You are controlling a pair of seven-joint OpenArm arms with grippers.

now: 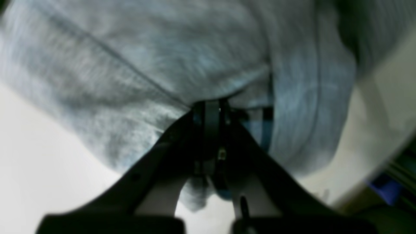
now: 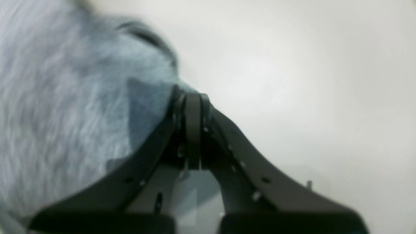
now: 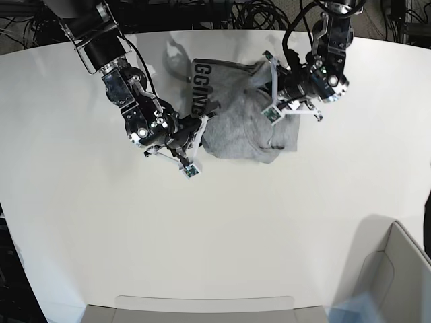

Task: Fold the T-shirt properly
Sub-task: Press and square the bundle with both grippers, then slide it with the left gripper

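Observation:
The heather-grey T-shirt (image 3: 236, 118) lies bunched at the back middle of the white table (image 3: 135, 235), with black lettering (image 3: 201, 91) showing on its left part. My left gripper (image 1: 212, 109) is shut on a fold of the grey cloth (image 1: 146, 65), which fills most of the left wrist view. In the base view this gripper (image 3: 264, 84) is over the shirt's right part. My right gripper (image 2: 192, 97) is shut on the shirt's edge (image 2: 65, 113), and in the base view it (image 3: 201, 126) sits at the shirt's left front edge.
A grey bin (image 3: 394, 272) stands at the front right corner. Cables (image 3: 222, 10) run behind the table's back edge. A flat grey lip (image 3: 202, 309) borders the table's front edge.

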